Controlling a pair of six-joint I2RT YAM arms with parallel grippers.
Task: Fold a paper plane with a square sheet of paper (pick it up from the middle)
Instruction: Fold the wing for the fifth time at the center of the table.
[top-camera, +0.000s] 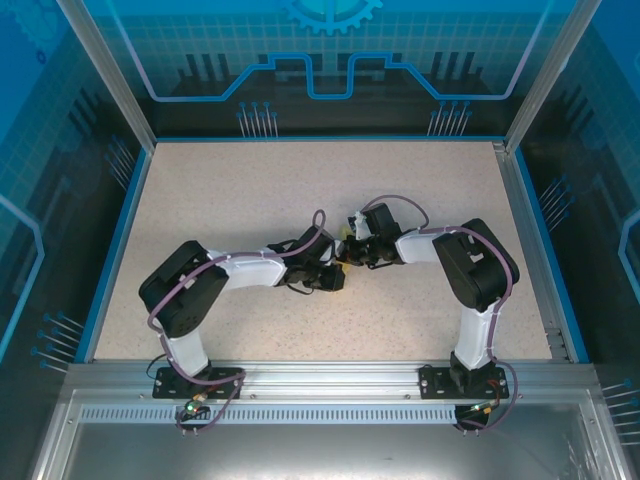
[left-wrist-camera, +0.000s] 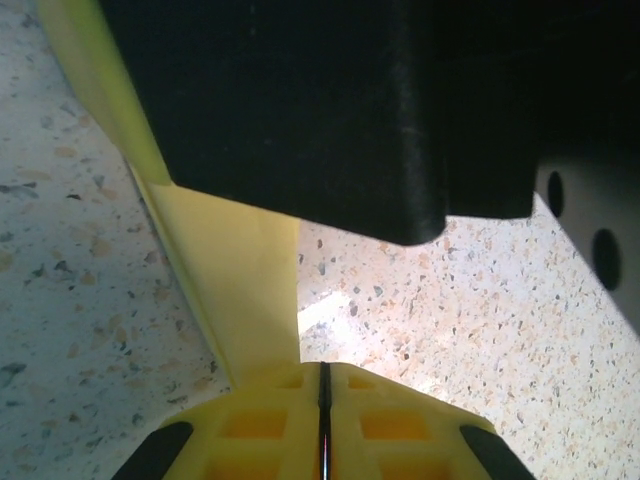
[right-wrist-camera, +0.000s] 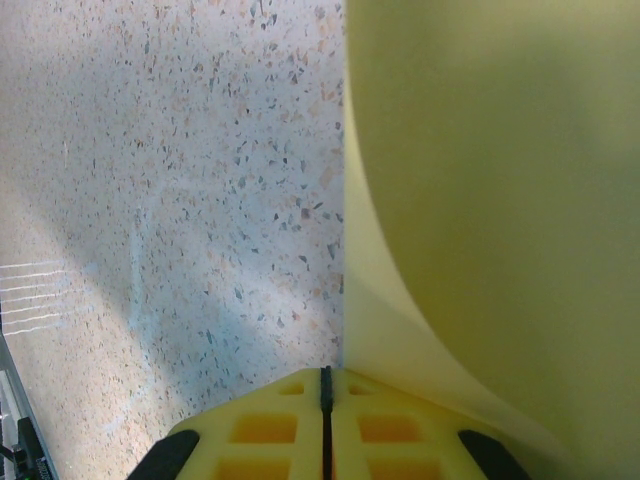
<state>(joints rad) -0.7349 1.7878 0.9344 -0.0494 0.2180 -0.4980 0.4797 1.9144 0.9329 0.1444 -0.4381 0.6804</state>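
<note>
The square sheet of paper (left-wrist-camera: 235, 290) is plain yellow and creased. In the left wrist view it rises from the tip of my left gripper (left-wrist-camera: 323, 372) toward the upper left, with a fold line along its left side. The jaws there are almost shut, and the sheet meets them at the left finger. In the right wrist view the paper (right-wrist-camera: 480, 200) curls up and to the right from my right gripper (right-wrist-camera: 325, 372), which is shut on its edge. From above, the left gripper (top-camera: 338, 272) and the right gripper (top-camera: 350, 250) meet tip to tip over the middle of the table.
The speckled beige table (top-camera: 240, 190) lies close beneath both grippers. The right arm's black body (left-wrist-camera: 300, 100) is just ahead of the left gripper. A blue rim (top-camera: 118, 250) and clear walls enclose the table. The metal rail (top-camera: 320, 375) with the arm bases runs along the near edge.
</note>
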